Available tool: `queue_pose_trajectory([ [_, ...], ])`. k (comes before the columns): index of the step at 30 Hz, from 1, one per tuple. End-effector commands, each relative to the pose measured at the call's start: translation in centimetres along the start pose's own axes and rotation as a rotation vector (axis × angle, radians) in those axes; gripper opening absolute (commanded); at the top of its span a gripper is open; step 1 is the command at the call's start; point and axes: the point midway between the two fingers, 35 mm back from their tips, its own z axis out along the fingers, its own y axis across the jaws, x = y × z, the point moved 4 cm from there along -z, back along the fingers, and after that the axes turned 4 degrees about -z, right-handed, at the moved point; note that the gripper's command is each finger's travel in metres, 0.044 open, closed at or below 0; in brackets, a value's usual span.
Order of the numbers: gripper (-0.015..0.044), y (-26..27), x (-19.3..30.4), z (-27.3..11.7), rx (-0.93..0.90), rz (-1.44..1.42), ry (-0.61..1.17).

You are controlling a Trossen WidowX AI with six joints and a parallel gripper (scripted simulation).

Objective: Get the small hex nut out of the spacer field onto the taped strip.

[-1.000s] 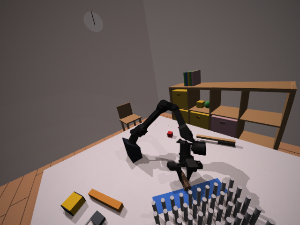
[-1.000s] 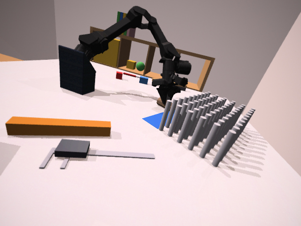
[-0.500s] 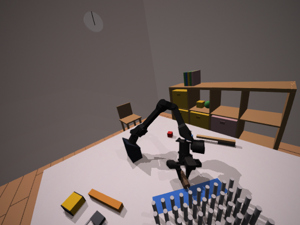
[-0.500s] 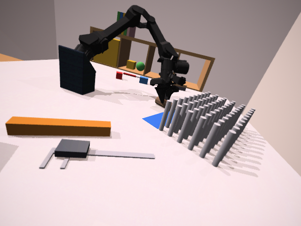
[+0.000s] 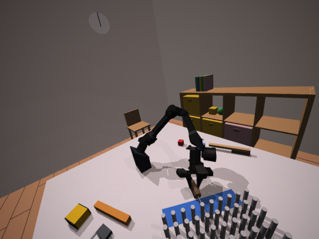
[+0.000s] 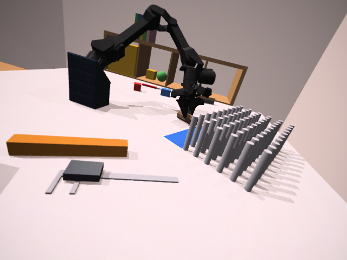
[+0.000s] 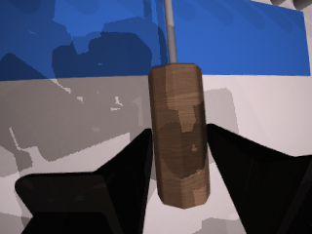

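My gripper (image 5: 195, 186) (image 7: 178, 132) is shut on the brown wooden handle (image 5: 196, 192) (image 6: 180, 115) (image 7: 179, 88) of a tool, low over the table beside the blue taped strip (image 5: 168, 212) (image 6: 178, 137) (image 7: 273, 44). The tool's thin grey rod (image 7: 171, 39) runs forward from the handle over the strip; in the top view it reaches in among the standing grey spacers (image 5: 202, 208) (image 6: 259, 168). The spacers stand in rows beyond the strip, with none seen lying down. The rod's far end is hidden or too small to tell. The hex nut is not visible.
An orange bar (image 5: 112, 212) (image 6: 67, 145), a dark block with flat metal strips (image 5: 103, 231) (image 6: 84, 169) and a yellow block (image 5: 78, 215) lie to one side. A red cube (image 5: 180, 142) (image 6: 137, 86), a blue block (image 6: 165, 91) and a wooden bar (image 5: 226, 147) lie behind the arm.
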Motion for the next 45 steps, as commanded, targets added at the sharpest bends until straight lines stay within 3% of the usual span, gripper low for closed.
queue_pose_trajectory([
  [1, 0.0, -0.1, 0.3, -0.1, 0.006, 0.003, -0.003],
  [45, 0.0, 0.1, 3.4, -1.5, 0.006, 0.004, -0.001],
])
